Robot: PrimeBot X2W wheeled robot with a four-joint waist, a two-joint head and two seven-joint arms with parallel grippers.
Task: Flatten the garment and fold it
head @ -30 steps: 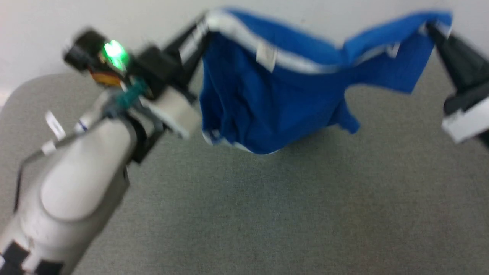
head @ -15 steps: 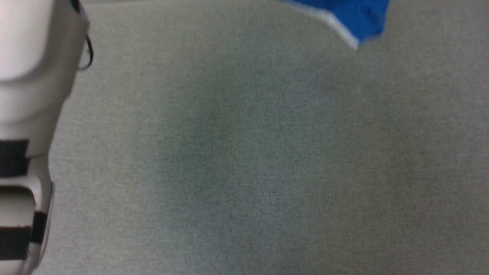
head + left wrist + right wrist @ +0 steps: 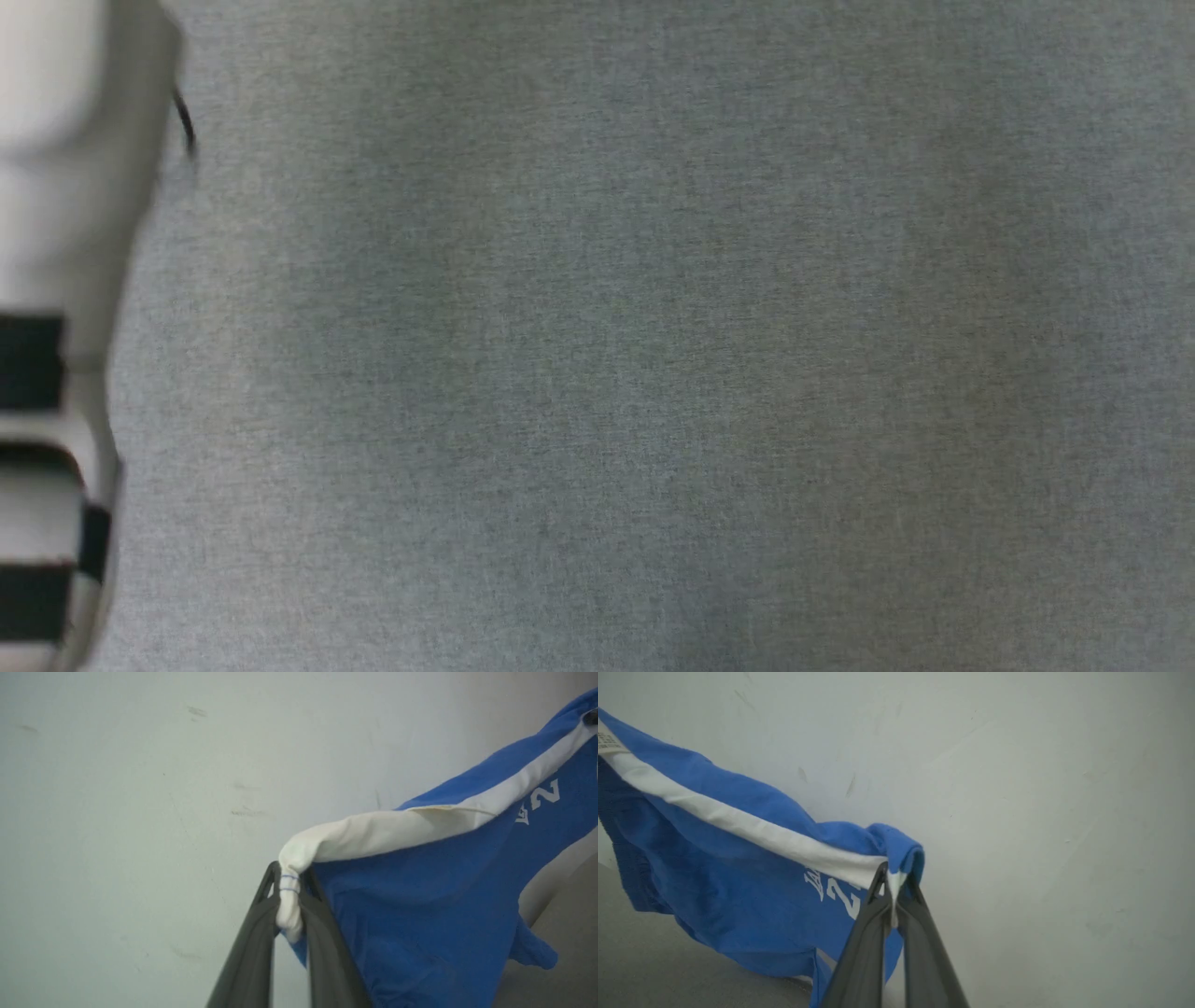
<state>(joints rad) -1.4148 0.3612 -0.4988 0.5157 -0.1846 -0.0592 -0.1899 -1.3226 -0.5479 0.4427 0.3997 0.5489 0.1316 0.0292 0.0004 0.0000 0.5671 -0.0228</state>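
Left arm pose: the left end effector points up toward a pale scuffed wall. Its dark fingers are pinched on a bunched white corner of the bright blue fabric athletic shorts.
Right arm pose: the right end effector is also raised toward the wall, clamped on a blue-and-white hem corner.
Shorts: stretched in the air between both end effectors and sagging below their tips.
Top edge: a white side stripe runs from one grip toward the other.
Print: white numerals sit just beside the right tips.
Lower edge: it hangs loose, and I cannot tell whether it touches anything.
Open room: a wide grey felt-like surface spreads beside a pale black-banded forearm.
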